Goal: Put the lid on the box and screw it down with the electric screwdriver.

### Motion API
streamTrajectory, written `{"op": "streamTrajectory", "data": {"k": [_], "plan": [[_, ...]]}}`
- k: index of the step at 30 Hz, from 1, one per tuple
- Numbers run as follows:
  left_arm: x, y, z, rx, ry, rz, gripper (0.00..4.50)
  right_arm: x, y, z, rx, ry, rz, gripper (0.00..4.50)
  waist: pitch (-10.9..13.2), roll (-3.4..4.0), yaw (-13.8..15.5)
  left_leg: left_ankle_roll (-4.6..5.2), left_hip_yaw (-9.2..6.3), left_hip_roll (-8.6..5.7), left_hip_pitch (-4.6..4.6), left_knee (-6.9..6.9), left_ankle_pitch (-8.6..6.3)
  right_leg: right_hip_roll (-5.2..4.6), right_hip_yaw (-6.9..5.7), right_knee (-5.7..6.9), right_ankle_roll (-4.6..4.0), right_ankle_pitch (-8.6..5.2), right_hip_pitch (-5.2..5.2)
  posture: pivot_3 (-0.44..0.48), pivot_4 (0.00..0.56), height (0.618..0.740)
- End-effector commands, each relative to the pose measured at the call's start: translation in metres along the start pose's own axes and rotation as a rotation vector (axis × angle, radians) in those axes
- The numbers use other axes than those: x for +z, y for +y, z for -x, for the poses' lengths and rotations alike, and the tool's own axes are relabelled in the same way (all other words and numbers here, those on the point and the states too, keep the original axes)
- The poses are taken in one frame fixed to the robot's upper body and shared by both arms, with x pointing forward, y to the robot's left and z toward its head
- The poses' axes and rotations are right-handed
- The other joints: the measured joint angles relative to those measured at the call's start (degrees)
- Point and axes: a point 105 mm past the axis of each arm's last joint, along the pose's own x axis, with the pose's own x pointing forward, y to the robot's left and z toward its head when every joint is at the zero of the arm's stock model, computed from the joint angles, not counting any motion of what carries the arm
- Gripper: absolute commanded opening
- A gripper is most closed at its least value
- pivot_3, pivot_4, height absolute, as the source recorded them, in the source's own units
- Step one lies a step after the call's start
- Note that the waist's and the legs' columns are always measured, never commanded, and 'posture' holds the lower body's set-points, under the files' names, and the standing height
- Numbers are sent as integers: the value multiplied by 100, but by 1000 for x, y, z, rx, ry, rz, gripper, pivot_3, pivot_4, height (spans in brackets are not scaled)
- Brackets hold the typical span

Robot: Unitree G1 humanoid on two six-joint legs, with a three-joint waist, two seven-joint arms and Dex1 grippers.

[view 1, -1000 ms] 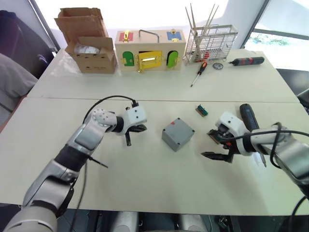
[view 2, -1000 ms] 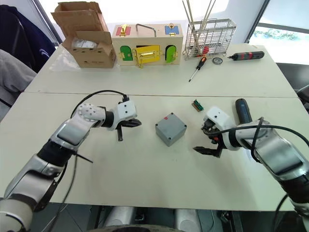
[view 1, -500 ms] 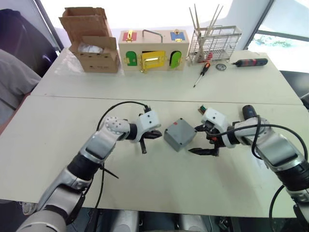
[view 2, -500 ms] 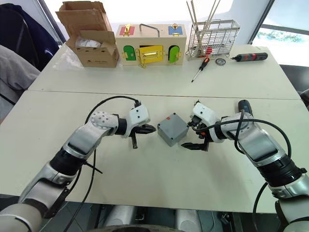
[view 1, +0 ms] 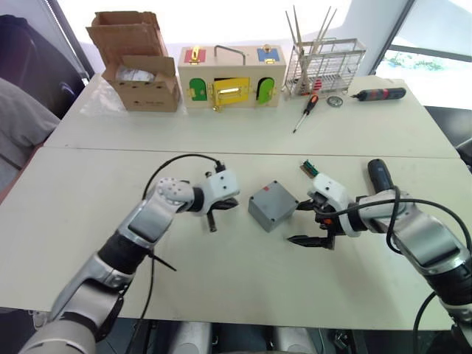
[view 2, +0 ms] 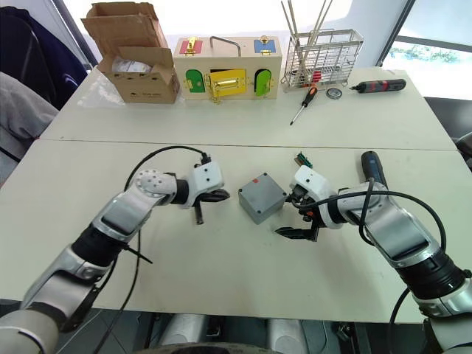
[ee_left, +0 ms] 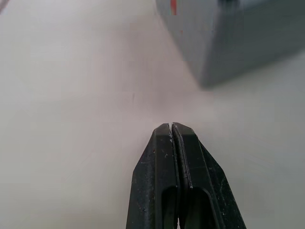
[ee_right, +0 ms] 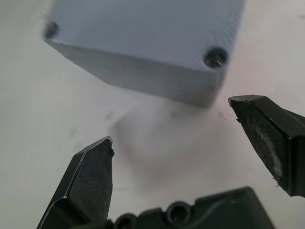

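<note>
Grey box (view 1: pixel 272 206) sits mid-surface with its lid (ee_right: pixel 143 28) apparently already on. We have drawn both arms inward: our right pincer (view 1: pixel 310 225), spread wide, now flanks its corner, our left pincer (view 1: pixel 212 217) stays clenched and empty just beside. Screwing remains; the screwdriver (view 1: pixel 381 177) lies toward the right edge.

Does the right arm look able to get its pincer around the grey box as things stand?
Probably yes. The right pincer is open and sits right beside the box, with bare table between them. The left pincer, shut, waits on the box's left side.
</note>
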Motion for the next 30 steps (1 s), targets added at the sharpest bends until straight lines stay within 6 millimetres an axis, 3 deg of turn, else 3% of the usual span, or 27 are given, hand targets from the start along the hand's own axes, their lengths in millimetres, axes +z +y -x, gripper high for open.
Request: {"op": "streamTrajectory", "data": {"k": [1,7,16,30], "plan": [[18,-18,6,-91,-76,-12,0,8,-3,3,-22,-25,36,4459,0,0,21,0,0,0,0,0,0,-1,0,0,0,0,1,0,150,740],[44,-22,-10,-97,-188,25,0,16,0,0,6,-57,33,4459,-1,-1,12,0,-3,-4,0,8,0,-3,1,-1,0,0,10,0,150,740],[37,-7,-21,-39,-148,-18,0,22,18,5,101,-81,12,4459,-1,-1,9,1,-3,-2,2,4,0,-1,-1,0,0,0,5,0,150,740],[36,-10,-20,-47,-166,7,0,19,15,4,73,-62,5,4459,-1,-1,14,0,-3,-3,2,4,0,-1,0,0,0,0,6,0,150,740]]}}
